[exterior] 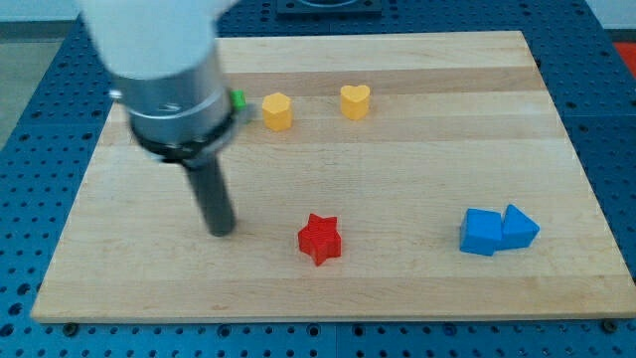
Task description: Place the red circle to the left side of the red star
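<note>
Tip (220, 232) down on bench (397, 179), just left of red star (320, 239), gap between. No gripper on rig, plain rod only. Red circle not visible anywhere. Far side: green block (238, 99) mostly hidden behind arm, yellow hexagon (277, 110), yellow heart (355, 100). Far right: blue cube (481, 232) touching blue block (520, 227).

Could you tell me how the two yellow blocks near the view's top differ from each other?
The left yellow block looks like a plain, many-sided shape, while the right yellow block is a heart with a notch on top. The left one sits slightly lower in the view and nearer my arm; the heart lies further right. Both share the same yellow and similar size.
</note>
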